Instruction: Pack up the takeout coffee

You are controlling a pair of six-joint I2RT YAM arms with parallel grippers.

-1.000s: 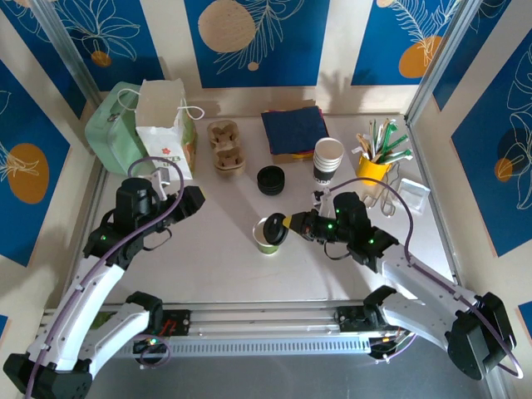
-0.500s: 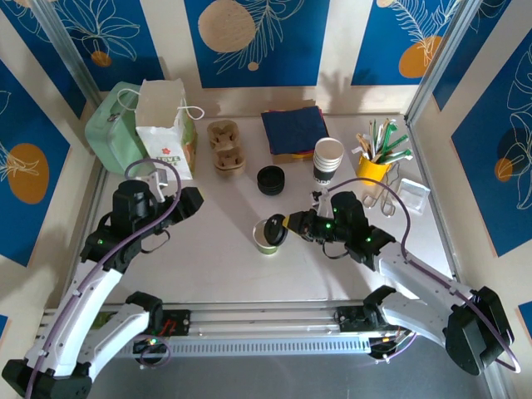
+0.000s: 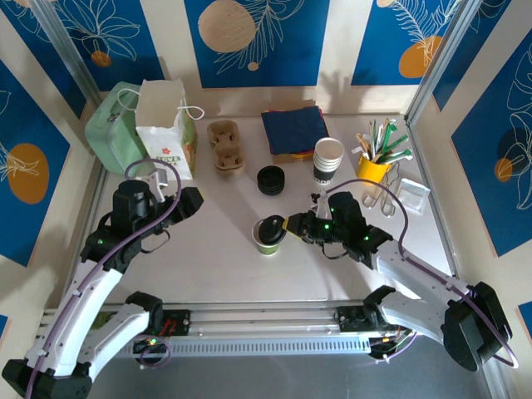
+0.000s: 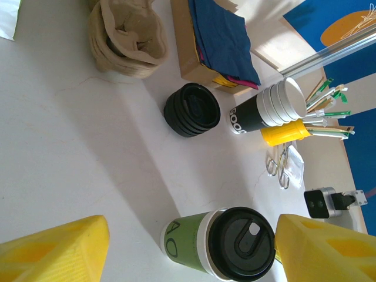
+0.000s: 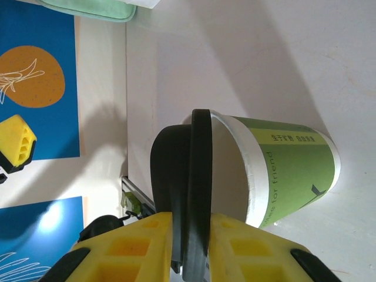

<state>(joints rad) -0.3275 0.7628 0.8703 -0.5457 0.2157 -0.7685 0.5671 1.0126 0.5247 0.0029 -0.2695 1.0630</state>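
The takeout coffee, a green paper cup (image 3: 266, 243) (image 4: 187, 245) (image 5: 291, 170), stands at mid-table. Its black lid (image 3: 272, 228) (image 4: 242, 242) (image 5: 197, 170) rests on the rim, slightly tilted so some white inside still shows in the right wrist view. My right gripper (image 3: 291, 224) (image 5: 191, 235) reaches in from the right, its yellow fingers opening around the lid's edge. My left gripper (image 3: 193, 202) hangs open well to the left of the cup. In the left wrist view its yellow fingertips (image 4: 64, 247) frame the cup from a distance.
A white paper bag (image 3: 166, 133) and a green bag (image 3: 115, 133) stand at the back left beside a pulp cup carrier (image 3: 224, 146). Behind the cup are loose black lids (image 3: 270, 179), stacked cups (image 3: 327, 160), napkins (image 3: 295, 130) and a yellow stirrer holder (image 3: 374, 169).
The lid has tipped down from a steep tilt to lie slightly tilted on the cup. The right gripper's hold looks a little looser. The left arm has not moved.
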